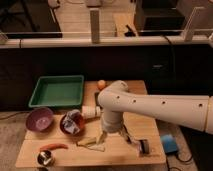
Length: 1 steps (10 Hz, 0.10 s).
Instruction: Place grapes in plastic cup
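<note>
- The grapes could not be made out anywhere on the table (135,130); they may have been hidden under the arm.
- No plastic cup was clearly identifiable either; a pale cylindrical object (90,112) lay beside the red bowl (73,123).
- The gripper (101,137) hung low over the middle of the table, towards the front edge, just above a pale yellowish object (91,144); its jaws stood wide open and held nothing.
- The white, smooth, rounded arm (150,105) reached in from the right edge.
- Near the back left corner sat a green rectangular tray (57,91); a purple bowl (39,119) stood by the left edge.
- A slim red chilli pepper (53,147) and a small metal cup (45,158) lay near the front left corner.
- A small orange ball (101,84) rested by the back edge.
- Bare wooden surface showed towards the front right corner.
</note>
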### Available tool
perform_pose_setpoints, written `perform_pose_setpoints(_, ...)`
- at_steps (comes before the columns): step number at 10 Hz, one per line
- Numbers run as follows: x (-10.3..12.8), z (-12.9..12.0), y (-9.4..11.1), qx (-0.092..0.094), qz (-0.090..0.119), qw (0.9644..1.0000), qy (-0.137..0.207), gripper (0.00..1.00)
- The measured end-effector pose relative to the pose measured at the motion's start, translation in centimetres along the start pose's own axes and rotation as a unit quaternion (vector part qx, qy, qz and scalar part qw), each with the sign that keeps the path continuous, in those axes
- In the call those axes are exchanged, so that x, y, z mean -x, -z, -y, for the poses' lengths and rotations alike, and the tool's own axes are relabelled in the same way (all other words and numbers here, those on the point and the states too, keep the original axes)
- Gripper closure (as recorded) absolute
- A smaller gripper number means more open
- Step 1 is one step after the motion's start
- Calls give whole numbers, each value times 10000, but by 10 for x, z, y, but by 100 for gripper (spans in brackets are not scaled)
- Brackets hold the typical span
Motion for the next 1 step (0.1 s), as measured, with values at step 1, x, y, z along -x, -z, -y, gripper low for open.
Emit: perform_pose_setpoints(1,0,0,0,0,0,10000,0,20)
